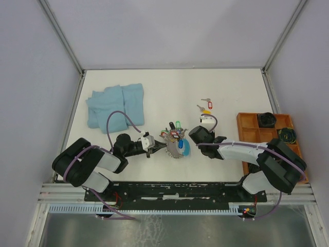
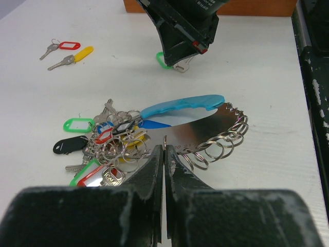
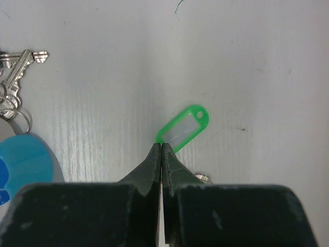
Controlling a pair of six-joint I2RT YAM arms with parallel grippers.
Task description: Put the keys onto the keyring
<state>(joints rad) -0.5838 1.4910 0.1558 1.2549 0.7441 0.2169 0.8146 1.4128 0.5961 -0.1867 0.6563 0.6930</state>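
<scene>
Although the right gripper [image 3: 162,147] has its jaws pressed together with no gap, its tips only meet the near end of the green-tagged key [image 3: 183,128] lying on the table [image 3: 247,62]. The key's metal is almost wholly hidden under the fingers, so a pinch cannot be confirmed. The left gripper [image 2: 164,150] is likewise closed, with a thin upright wire of the keyring [image 2: 203,131] caught between its tips and the bunch of tagged keys [image 2: 110,144] just beyond. The left wrist view shows the red-tagged key [image 2: 60,46] and yellow-tagged key [image 2: 72,56] clearly; overhead they blur. A blue cloth [image 1: 115,107] shows overhead only, far left, and an orange tray [image 1: 249,126] sits right.
</scene>
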